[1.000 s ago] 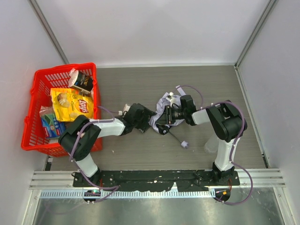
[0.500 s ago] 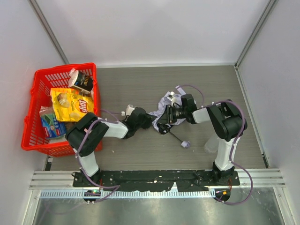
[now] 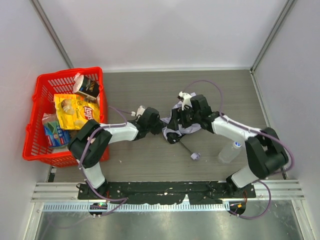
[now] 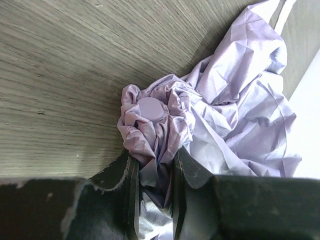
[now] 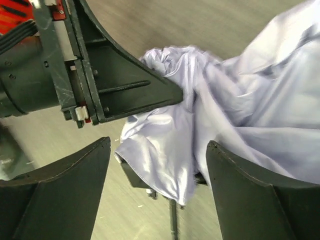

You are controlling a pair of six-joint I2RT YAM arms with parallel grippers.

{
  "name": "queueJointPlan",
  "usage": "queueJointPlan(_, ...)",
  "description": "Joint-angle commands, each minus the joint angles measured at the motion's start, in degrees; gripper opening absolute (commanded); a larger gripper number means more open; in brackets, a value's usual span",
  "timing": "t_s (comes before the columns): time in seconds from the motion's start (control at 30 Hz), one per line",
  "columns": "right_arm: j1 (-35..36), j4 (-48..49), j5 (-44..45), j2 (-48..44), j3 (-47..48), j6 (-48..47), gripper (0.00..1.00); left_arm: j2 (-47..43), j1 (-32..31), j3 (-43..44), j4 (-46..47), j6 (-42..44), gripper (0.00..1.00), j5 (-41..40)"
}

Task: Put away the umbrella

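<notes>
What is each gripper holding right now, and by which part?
The left gripper pinches the umbrella by a bunch of its canopy fabric. The right gripper is open over the fabric, holding nothing.

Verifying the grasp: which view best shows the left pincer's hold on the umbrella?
Left wrist: close up, the left pincer clamps bunched fabric of the umbrella. Right wrist shows it side-on; the top view is too small.

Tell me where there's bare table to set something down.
Free: the far strip of table behind the umbrella, from the basket to the right edge; the near patch between the left arm and the umbrella's handle. Crowded: mid-table around the umbrella, the full basket, and by the bottle.
</notes>
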Motion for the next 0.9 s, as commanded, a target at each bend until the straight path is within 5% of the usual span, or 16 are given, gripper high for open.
queueJointPlan(0.0,8.87,0.02,22.07,-12.83,-4.87,-11.92,0.83,0.0,0.08,2.14,-19.09,6.09,0.0,1.22)
queueJointPlan(0.13,18.27,10.66,37.81,-17.88,-12.44,-19.39,0.85,0.61,0.69,5.48,-26.12,5.83,0.0,1.75)
queueJointPlan(0.33,31.12,24.08,57.75,-13.23,-16.22,-25.28,0.85,1.75,1.92,7.77,-31.76,3.98,0.0,3.32)
queueJointPlan(0.67,35.45,33.62,72.06,5.74,-11.85,-26.35,0.81,1.49,2.54,8.82,-35.63,1.7,0.0,2.1)
queueJointPlan(0.8,36.24,36.42,82.03,11.03,-11.23,-26.0,0.7,1.75,2.63,8.56,-36.16,0.47,0.0,1.4)
queueJointPlan(0.87,36.24,37.04,82.22,11.56,-12.28,-23.81,0.53,1.84,2.63,8.39,-35.72,0.11,0.0,1.66)
